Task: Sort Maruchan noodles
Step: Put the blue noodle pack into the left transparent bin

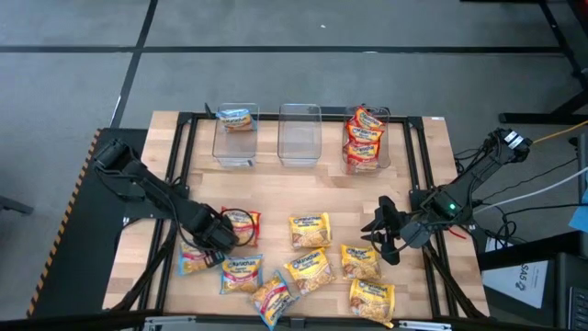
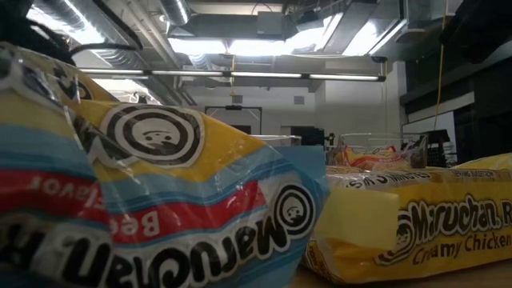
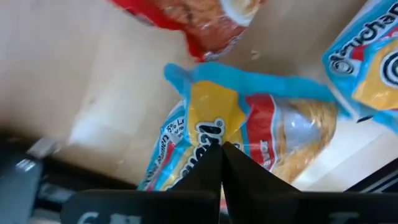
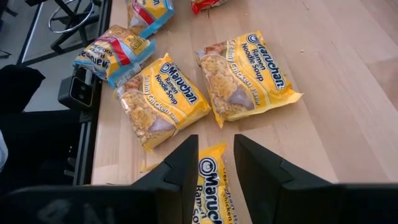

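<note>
Left gripper [image 1: 223, 236] has its jaws closed; right gripper [image 1: 384, 241] hovers, jaws parted.

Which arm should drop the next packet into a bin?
Left. The left gripper is already shut on a blue-trimmed packet at the table's near left. The right gripper hangs open above a yellow packet and would first have to grasp it.

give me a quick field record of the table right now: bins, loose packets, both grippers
left bin: one blue packet
middle bin: no packets
right bin: red packets, stacked
loose packets: yellow, blue and red mixed on the near half of the table
left gripper: shut on a blue packet at the table's near left
right gripper: open, over yellow packets at the near right
</note>
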